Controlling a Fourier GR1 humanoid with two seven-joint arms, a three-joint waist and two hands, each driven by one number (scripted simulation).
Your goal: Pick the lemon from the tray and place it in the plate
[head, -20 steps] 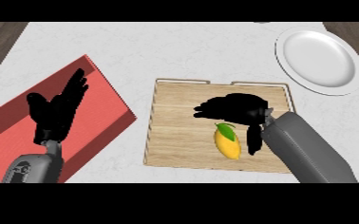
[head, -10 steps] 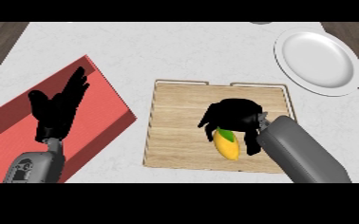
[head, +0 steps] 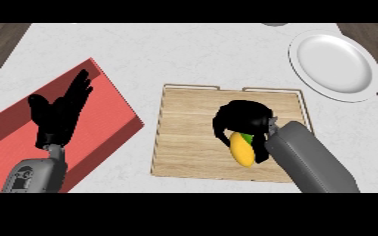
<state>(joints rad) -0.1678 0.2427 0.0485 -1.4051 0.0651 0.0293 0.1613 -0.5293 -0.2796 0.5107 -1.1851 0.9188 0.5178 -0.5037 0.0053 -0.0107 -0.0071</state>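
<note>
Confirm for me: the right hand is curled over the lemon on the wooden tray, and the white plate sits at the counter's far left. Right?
Not quite. The head view shows the white plate at the counter's far right, not far left. The rest holds: the right hand is curled over the lemon on the wooden tray.

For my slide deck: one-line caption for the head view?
Black right hand curled over yellow lemon on wooden tray; round white plate waits beyond.

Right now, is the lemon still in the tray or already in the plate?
In the tray. The lemon lies on the wooden tray under the curled right robot hand; the white plate holds nothing.
</note>
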